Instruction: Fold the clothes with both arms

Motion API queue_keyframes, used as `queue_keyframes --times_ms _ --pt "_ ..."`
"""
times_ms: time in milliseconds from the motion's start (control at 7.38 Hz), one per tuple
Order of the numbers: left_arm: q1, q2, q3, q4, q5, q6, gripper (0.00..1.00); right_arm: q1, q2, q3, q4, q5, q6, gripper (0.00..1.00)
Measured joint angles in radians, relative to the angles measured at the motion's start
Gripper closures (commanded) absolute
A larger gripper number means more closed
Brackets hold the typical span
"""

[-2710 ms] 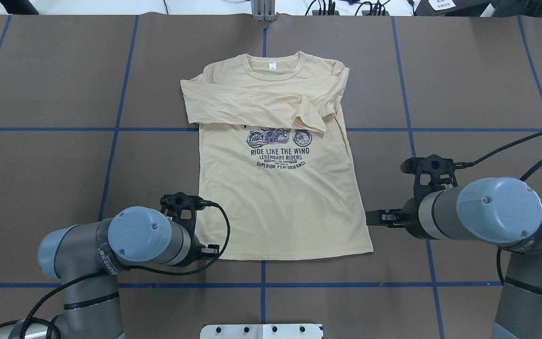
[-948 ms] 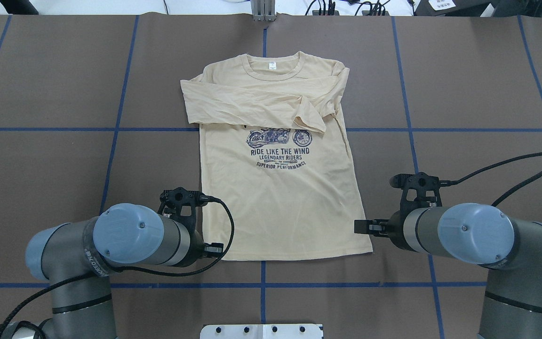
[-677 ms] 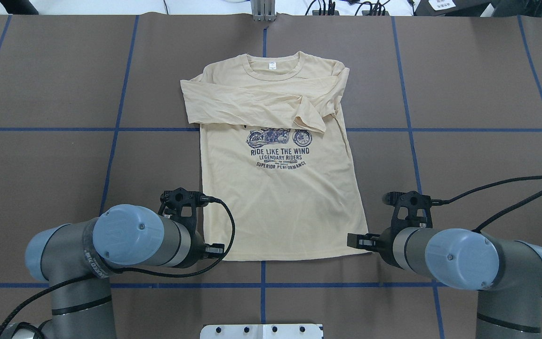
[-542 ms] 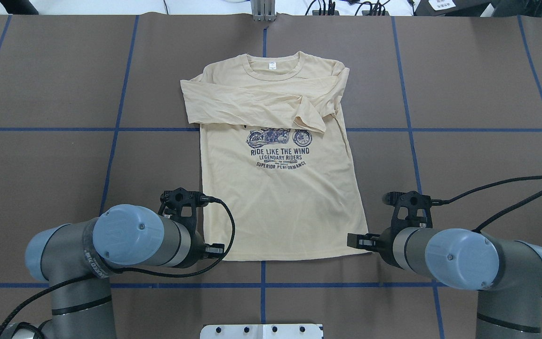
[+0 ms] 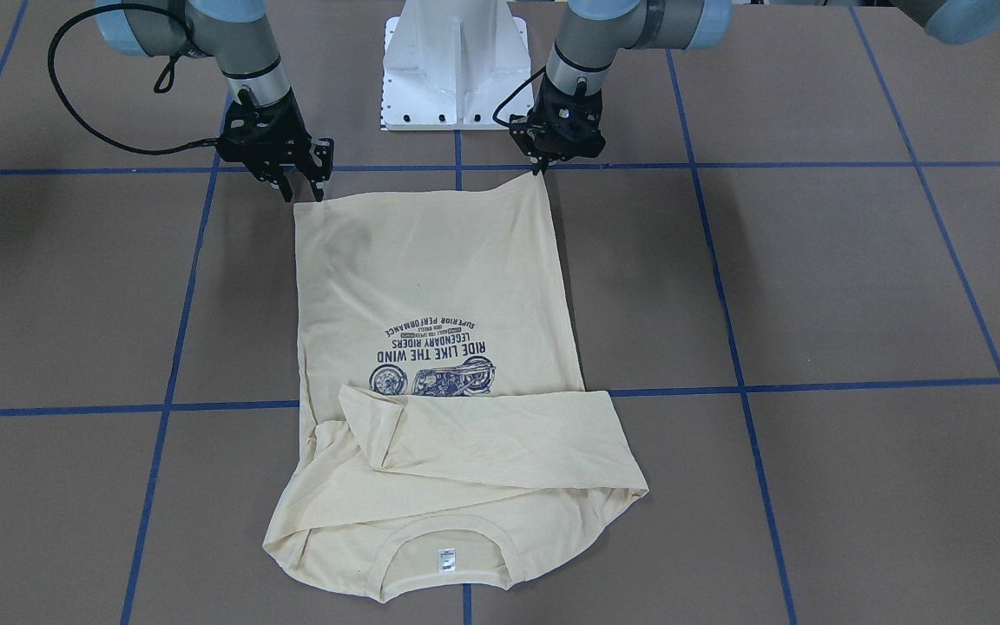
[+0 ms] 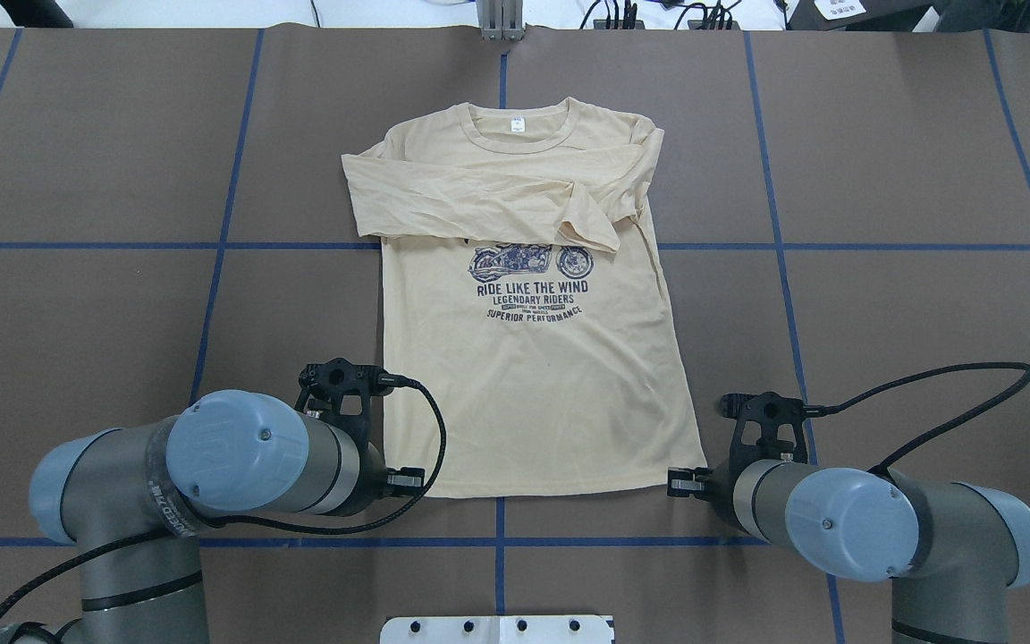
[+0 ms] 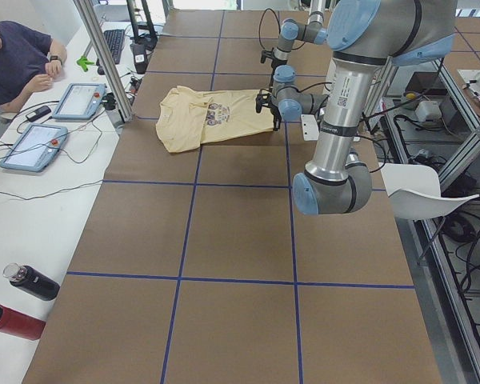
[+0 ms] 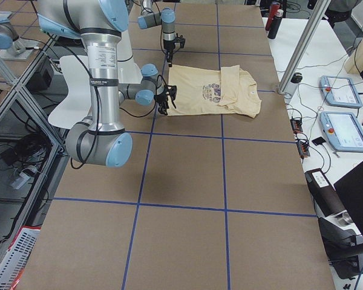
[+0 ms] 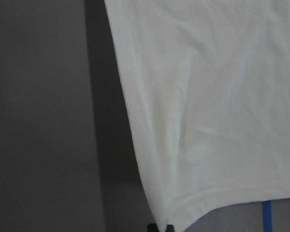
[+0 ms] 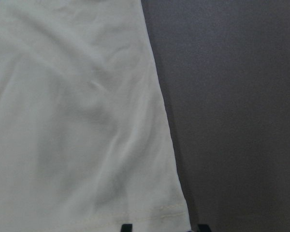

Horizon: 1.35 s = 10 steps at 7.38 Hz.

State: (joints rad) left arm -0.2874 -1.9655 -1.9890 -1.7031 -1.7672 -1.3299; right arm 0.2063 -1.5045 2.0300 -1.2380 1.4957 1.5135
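The clothes [image 6: 533, 376] are one cream long-sleeve T-shirt with a navy motorcycle print, lying flat with both sleeves folded across the chest and the neck at the far side. My left gripper [image 5: 542, 171] points down at the hem's left corner, shut on that corner. The left wrist view shows the hem corner [image 9: 183, 208] reaching the joined tips at the frame's bottom edge. My right gripper [image 5: 301, 193] stands open at the hem's right corner [image 10: 176, 212]. Its fingertips [image 10: 126, 227] sit apart on either side of that corner.
The white pedestal base [image 5: 457, 69] stands just on the near side of the hem, between the arms. Blue tape lines [image 6: 220, 245] grid the brown table. A metal post [image 6: 502, 18] rises at the far edge. A seated person [image 7: 16, 56], tablets [image 7: 80, 100] and bottles [image 7: 28, 282] occupy the side bench.
My right arm has swung back toward the robot and inward, bringing its gripper from beside the shirt's right edge down to the hem's right corner. The left arm has risen a little and its gripper has closed.
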Motion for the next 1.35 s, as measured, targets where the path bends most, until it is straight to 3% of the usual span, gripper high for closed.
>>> queue_keyframes --times_ms 271,677,813,1355 --pt "0.003 0.000 -0.004 0.005 0.000 0.000 1.00 -0.002 0.002 -0.016 0.000 -0.008 -0.001 0.52" --pt "0.004 0.000 -0.005 0.006 0.000 0.000 1.00 -0.005 0.012 -0.020 0.000 -0.010 0.000 0.96" --pt "0.005 0.000 -0.005 0.006 0.000 0.000 1.00 -0.005 0.014 -0.021 0.000 -0.011 0.000 1.00" --pt "0.005 0.001 -0.011 0.006 0.000 0.000 1.00 0.004 0.016 -0.002 0.000 -0.017 -0.002 1.00"
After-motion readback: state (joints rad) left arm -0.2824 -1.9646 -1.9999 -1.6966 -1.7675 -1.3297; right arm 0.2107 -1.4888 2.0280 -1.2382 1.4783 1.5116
